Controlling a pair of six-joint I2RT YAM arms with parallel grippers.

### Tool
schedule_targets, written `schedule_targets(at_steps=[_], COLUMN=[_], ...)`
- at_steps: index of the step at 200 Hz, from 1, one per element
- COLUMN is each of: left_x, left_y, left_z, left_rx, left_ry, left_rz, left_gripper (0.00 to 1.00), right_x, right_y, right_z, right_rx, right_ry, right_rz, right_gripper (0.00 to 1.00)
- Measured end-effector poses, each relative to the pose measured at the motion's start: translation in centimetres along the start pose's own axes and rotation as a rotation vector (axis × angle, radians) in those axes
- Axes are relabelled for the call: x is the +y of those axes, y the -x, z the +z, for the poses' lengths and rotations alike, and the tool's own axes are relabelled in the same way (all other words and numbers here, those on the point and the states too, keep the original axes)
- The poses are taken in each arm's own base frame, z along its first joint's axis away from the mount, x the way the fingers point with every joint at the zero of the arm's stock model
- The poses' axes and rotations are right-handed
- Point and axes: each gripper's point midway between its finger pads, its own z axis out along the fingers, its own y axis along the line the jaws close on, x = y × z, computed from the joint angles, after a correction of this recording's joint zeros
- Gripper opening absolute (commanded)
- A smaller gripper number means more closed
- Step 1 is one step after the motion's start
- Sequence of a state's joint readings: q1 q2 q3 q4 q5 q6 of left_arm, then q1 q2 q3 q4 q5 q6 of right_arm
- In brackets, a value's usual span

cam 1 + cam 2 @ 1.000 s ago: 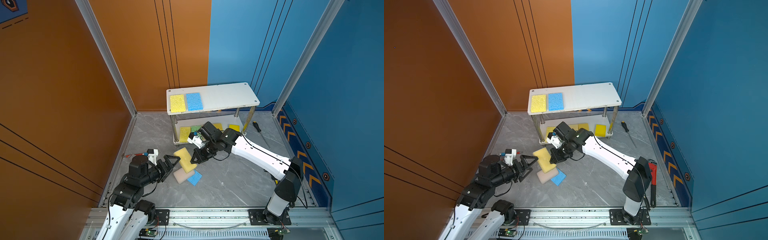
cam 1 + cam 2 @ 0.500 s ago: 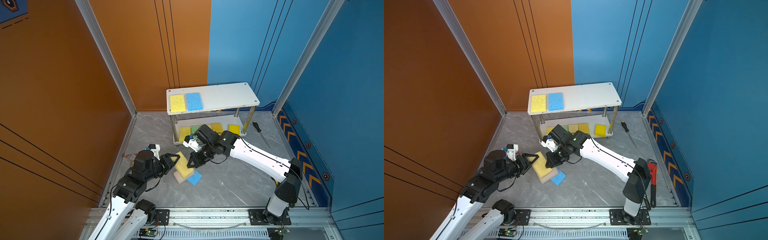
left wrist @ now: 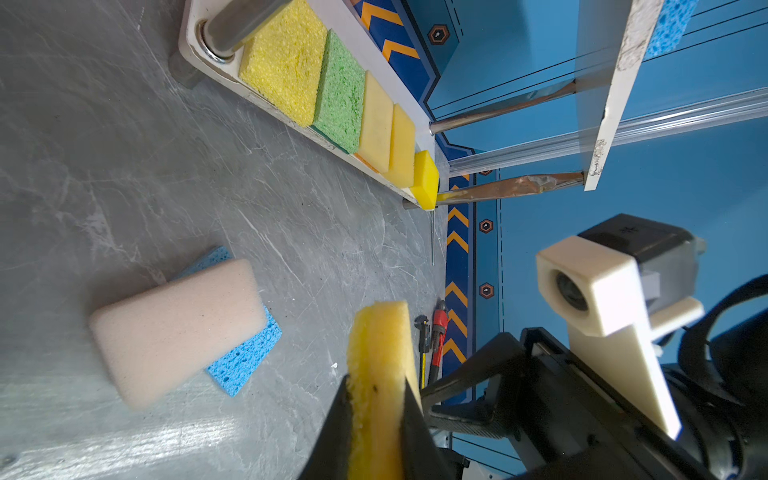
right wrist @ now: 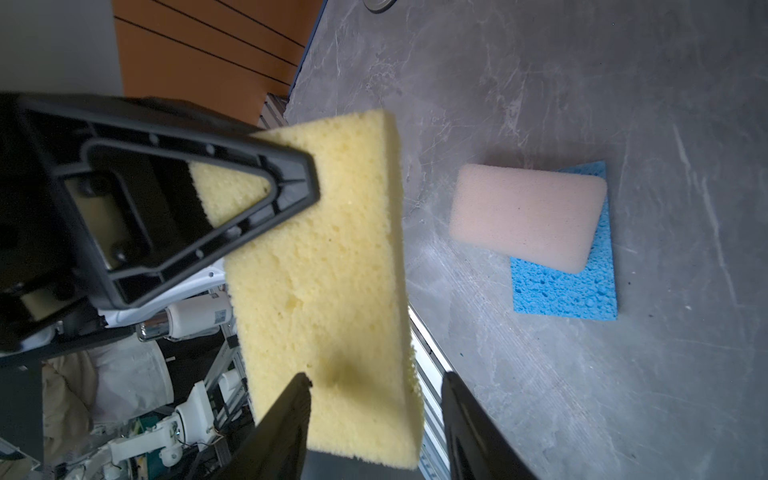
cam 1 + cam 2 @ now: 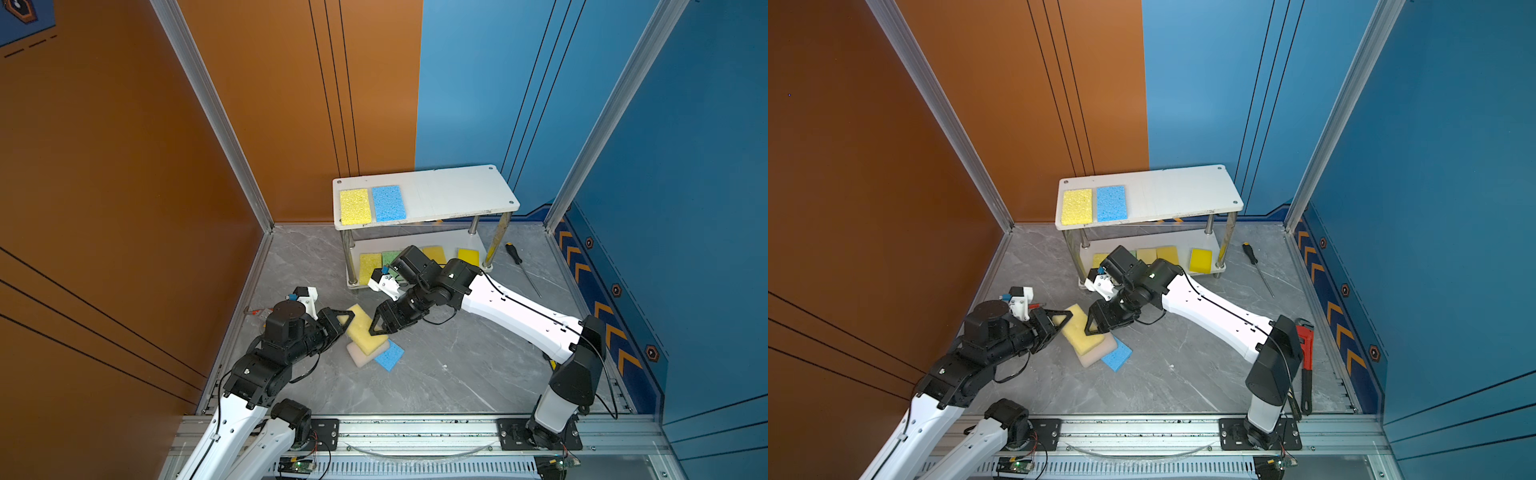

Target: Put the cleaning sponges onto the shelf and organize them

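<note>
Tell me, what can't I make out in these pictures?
Green sponge on the shelf's lower board: both top views, mostly behind the right arm.
Blue sponge on the floor: every view, partly under the whitish-pink sponge.
Held yellow sponge: left wrist view, edge-on, cut off by the picture's edge.
Reddish item by the orange wall: top views, too small to name.

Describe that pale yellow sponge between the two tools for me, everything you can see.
The pale yellow sponge is a thick rectangular slab of porous foam, with a shallow dent near one end. The left tool is shut on one short end, squeezing it; the jaws of the right tool stand open around the other end. It hangs tilted, apparently clear of the floor, near the whitish-pink sponge.
</note>
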State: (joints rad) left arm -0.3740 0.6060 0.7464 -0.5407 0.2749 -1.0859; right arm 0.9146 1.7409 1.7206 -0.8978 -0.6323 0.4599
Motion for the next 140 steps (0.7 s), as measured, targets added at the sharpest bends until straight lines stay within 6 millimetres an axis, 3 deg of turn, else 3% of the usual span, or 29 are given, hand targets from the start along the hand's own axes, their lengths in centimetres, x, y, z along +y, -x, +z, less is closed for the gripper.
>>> schedule_targets(at_steps=[56,91,140], left_x=[-2.0,-3.7,-6.0], left_y=[1.4,2.4,3.5], left_z=[-0.4,-0.3,-0.6], left_rx=[-0.059,-0.09,-0.127], left_ry=[-0.084,-0.15,-0.235], left_rz=[-0.008,-0.016,-0.02], left_gripper=[0.16,0.15,0.15], right_x=[1.4,3.1,3.0], right_y=[1.5,1.9,2.8], right_z=[-3.2,-4.1,-4.6], right_rx=[-0.081,-0.11,-0.143], right_ry=[0.169,0.273,0.328], right_rz=[0.07,0.086,0.128], right_gripper=[0.65,0.65,0.64])
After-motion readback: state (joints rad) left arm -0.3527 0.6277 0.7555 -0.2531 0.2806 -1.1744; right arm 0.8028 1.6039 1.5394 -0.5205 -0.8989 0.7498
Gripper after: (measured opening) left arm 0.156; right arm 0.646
